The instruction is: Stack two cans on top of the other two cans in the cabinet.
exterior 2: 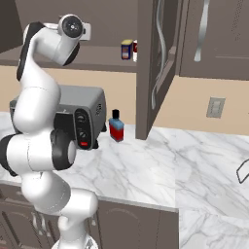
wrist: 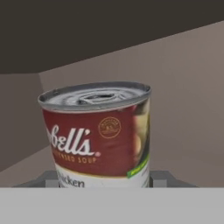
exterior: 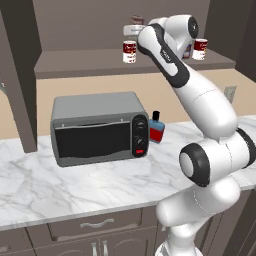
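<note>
My gripper (exterior: 138,23) is up inside the dark brown cabinet (exterior: 90,62), shut on a can (exterior: 136,20) with a red top band and a pale lower label. In the hand view that can (wrist: 98,135) stands upright between my two fingertips (wrist: 51,179). It hangs just above a red-over-white can (exterior: 129,51) that stands on the shelf. Another red-and-white can (exterior: 200,48) stands further right on the shelf, past my arm. The right base view shows a dark blue and yellow can (exterior 2: 127,49) on the shelf, with a red can (exterior 2: 135,47) beside it, half hidden by the open cabinet door.
A grey toaster oven (exterior: 97,127) stands on the marble counter (exterior: 75,185) below the shelf, with a small blue and red bottle (exterior: 156,129) at its right. An open cabinet door (exterior 2: 155,63) hangs at the shelf's right end. Drawer fronts run under the counter.
</note>
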Tool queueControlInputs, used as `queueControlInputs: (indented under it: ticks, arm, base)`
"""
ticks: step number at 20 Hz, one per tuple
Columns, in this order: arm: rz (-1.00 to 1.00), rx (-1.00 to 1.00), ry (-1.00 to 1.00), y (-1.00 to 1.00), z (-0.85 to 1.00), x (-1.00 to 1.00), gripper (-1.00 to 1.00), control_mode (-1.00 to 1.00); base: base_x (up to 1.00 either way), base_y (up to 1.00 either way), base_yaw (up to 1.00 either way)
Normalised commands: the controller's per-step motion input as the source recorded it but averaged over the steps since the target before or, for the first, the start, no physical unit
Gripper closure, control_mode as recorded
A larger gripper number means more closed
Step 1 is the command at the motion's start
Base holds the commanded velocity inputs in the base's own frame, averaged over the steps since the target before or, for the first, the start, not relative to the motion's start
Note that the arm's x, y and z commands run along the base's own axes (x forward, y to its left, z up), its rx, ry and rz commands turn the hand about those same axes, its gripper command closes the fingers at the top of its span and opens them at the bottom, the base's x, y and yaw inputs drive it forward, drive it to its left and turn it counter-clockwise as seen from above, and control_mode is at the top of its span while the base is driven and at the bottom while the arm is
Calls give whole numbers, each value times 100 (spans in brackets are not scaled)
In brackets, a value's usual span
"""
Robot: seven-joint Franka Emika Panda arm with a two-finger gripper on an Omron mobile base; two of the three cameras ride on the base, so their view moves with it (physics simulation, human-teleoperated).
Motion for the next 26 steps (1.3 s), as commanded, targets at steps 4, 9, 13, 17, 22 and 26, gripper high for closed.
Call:
queueControlInputs:
  ticks: [4, 9, 13, 17, 22, 26]
  arm:
    - [0, -1, 0, 15, 0, 24, 100, -100]
    - [0, -3, 1, 3, 0, 12, 100, -100]
    - [0, -4, 2, 0, -3, 4, 100, -100]
    - [0, -4, 2, 0, -8, 5, 100, -100]
    - [0, -3, 1, 0, -8, 8, 100, -100]
    - [0, -2, 0, 0, -4, 4, 100, -100]
  base:
    - [0, 0, 0]
    - [0, 0, 0]
    - [0, 0, 0]
    - [0, 0, 0]
    - [0, 0, 0]
    - [0, 0, 0]
